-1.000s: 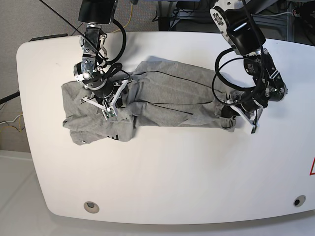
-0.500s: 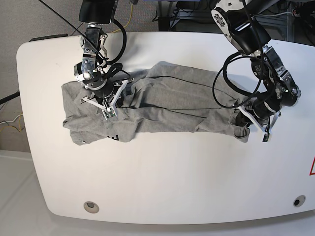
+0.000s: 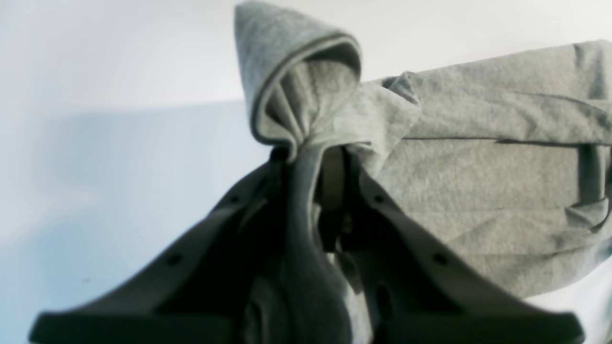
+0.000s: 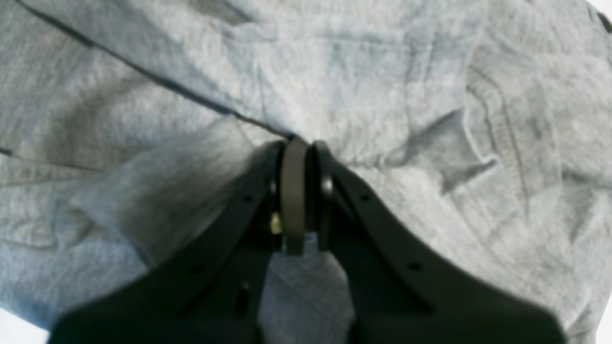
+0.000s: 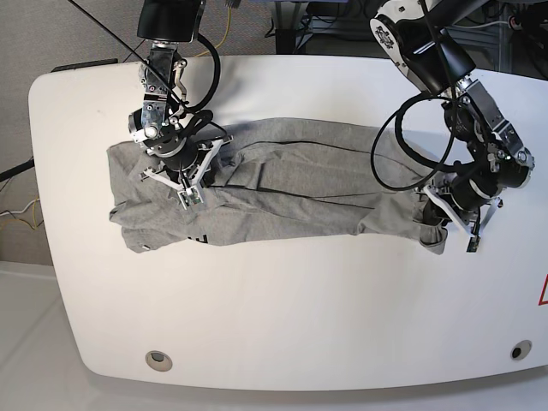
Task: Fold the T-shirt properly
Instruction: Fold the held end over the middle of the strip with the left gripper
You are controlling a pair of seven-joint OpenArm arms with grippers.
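Lying stretched in a long crumpled band across the white tabletop [image 5: 282, 300]: the T-shirt [image 5: 282, 193]. Pinching a bunched grey edge at one end: left tool [image 3: 313, 157]. Pinching the cloth at the other end, jaws closed together: right tool [image 4: 299, 153].

Heather-grey T-shirt [image 5: 291, 193] with black print patch, on a white table [image 5: 300, 308]; black grippers.

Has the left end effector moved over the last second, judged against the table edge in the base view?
Yes. The left end effector, shut on the T-shirt, moved toward the table's right edge and nearer its front, stretching the cloth out.
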